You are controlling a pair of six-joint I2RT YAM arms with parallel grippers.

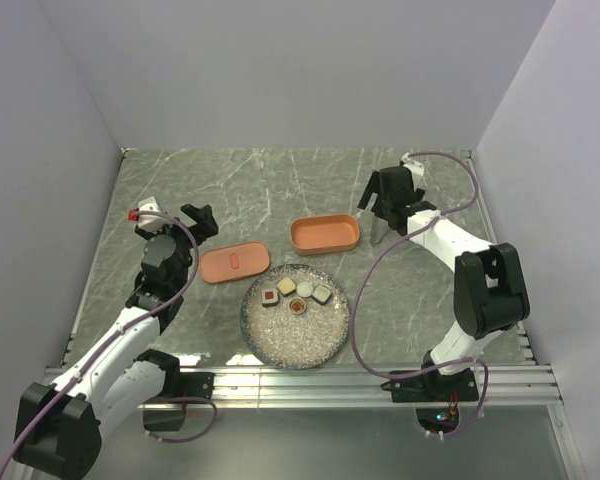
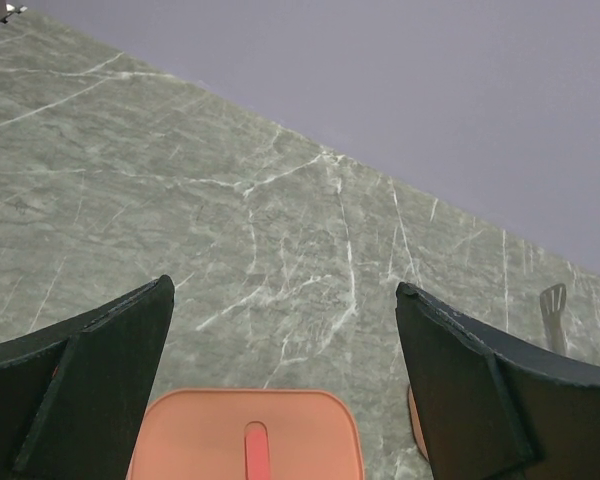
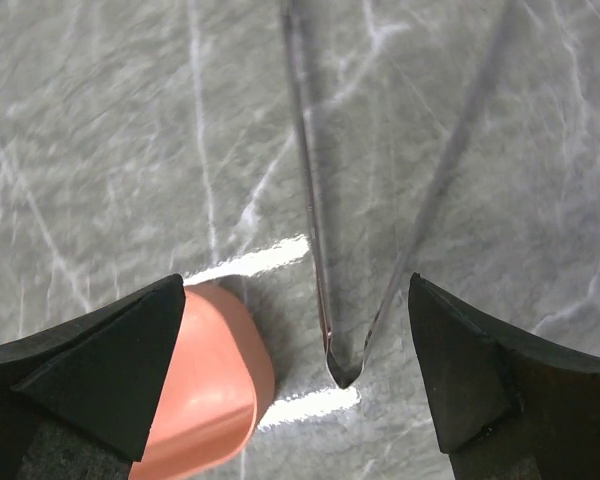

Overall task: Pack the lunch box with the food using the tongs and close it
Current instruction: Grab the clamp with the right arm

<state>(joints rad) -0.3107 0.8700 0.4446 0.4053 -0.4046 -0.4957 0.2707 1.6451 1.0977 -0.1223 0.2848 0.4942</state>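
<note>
right gripper (image 3: 295, 285) spread wide just right of the lunch box (image 1: 325, 234), tongs (image 3: 325, 250) on the table between its fingers, not pinched. left gripper (image 2: 285, 288) spread near the lid (image 1: 234, 264), left of the box. food (image 1: 295, 296) on plate (image 1: 295, 355) in front of the box.

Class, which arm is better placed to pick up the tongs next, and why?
Right. The right gripper, open, hangs over the tongs beside the box; the left gripper is far off, near the lid.
</note>
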